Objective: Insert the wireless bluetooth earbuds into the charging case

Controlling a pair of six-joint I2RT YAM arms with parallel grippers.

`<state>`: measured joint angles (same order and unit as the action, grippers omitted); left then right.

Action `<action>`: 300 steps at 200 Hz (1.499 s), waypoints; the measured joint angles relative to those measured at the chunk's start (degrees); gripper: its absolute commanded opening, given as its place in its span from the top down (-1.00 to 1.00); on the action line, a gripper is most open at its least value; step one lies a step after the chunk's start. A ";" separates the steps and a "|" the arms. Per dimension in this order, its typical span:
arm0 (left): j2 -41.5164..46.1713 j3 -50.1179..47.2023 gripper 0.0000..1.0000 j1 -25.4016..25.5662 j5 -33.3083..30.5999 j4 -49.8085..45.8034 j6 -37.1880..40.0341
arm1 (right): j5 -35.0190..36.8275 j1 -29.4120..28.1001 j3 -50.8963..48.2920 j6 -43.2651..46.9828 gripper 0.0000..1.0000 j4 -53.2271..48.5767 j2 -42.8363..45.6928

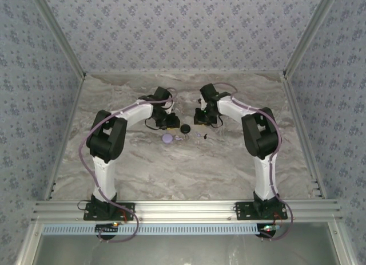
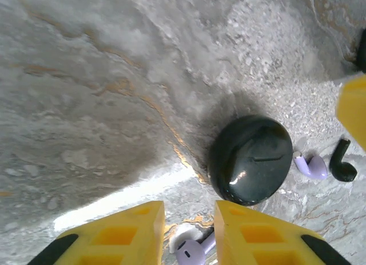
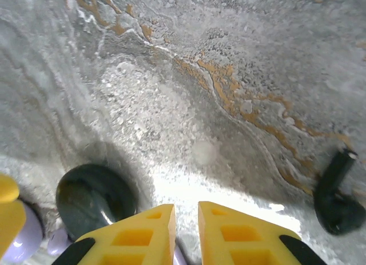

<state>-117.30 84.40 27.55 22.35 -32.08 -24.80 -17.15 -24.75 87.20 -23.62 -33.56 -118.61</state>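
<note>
Progress: early, by my reading. The lavender earbud [image 2: 310, 166] and the black earbud [image 2: 342, 165] lie loose on the surface [image 1: 143, 167], and nothing shows as seated in the charging case [image 1: 167, 138] (from above it is too small to tell whether its lid is up).
Loose pieces: the lavender earbud sits right against the black round object [image 2: 250, 159]. The black earbud is just beyond it, on the side away from that object.
Left hand [image 2: 189, 210]: fingers apart, with a second lavender piece [image 2: 191, 252] low in the gap. Whether the fingers touch it cannot be told.
Right hand [image 3: 186, 210]: fingers drawn close, leaving a thin slit. I cannot tell whether anything is pinched there. The black earbud lies well off to its right in the wrist view.
Case and hands: from above, the case lies just on the near side of the left hand, farther from the right hand.
Left to do: each earbud still has to be picked up and seated.
</note>
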 measured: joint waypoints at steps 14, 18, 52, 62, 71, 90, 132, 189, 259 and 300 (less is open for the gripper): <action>0.00 0.26 0.30 -0.92 0.98 0.22 -0.26 | -1.92 0.37 -1.66 -0.55 0.50 1.40 1.64; 0.00 0.31 0.29 -1.16 1.16 0.37 -0.28 | -2.51 0.37 -2.03 -0.83 0.49 1.73 1.95; -0.07 0.48 0.23 -2.51 3.65 1.99 -1.05 | -7.69 0.31 -4.42 -3.28 0.44 5.86 2.60; -0.13 0.50 0.21 -2.54 4.44 2.47 -1.33 | -8.74 0.09 -4.90 -3.98 0.43 6.51 2.60; -0.20 0.50 0.20 -2.54 5.18 2.82 -1.46 | -9.55 0.02 -4.96 -4.42 0.42 6.88 2.58; -0.24 0.50 0.19 -2.54 6.80 3.82 -1.88 | -10.97 -0.28 -4.98 -5.25 0.42 7.98 2.58; -0.26 -0.31 0.14 -2.54 8.98 5.92 -2.51 | -12.31 -0.70 -4.98 -6.03 0.42 8.83 2.05; -2.32 -1.55 0.14 -2.47 10.01 6.58 -2.75 | -12.33 -1.07 -4.98 -6.95 0.49 8.98 -0.70; -3.08 -1.73 0.14 -1.70 11.30 7.28 -3.39 | -12.72 -1.07 -4.98 -7.10 0.55 9.33 -1.09; -3.15 -4.11 0.14 -1.29 13.18 10.54 -5.88 | -13.00 -1.07 -4.98 -7.54 0.56 9.92 -1.31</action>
<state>-120.44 80.29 26.26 35.53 -21.54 -30.68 -30.15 -25.82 82.21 -31.16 -23.64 -119.92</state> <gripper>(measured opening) 0.429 0.221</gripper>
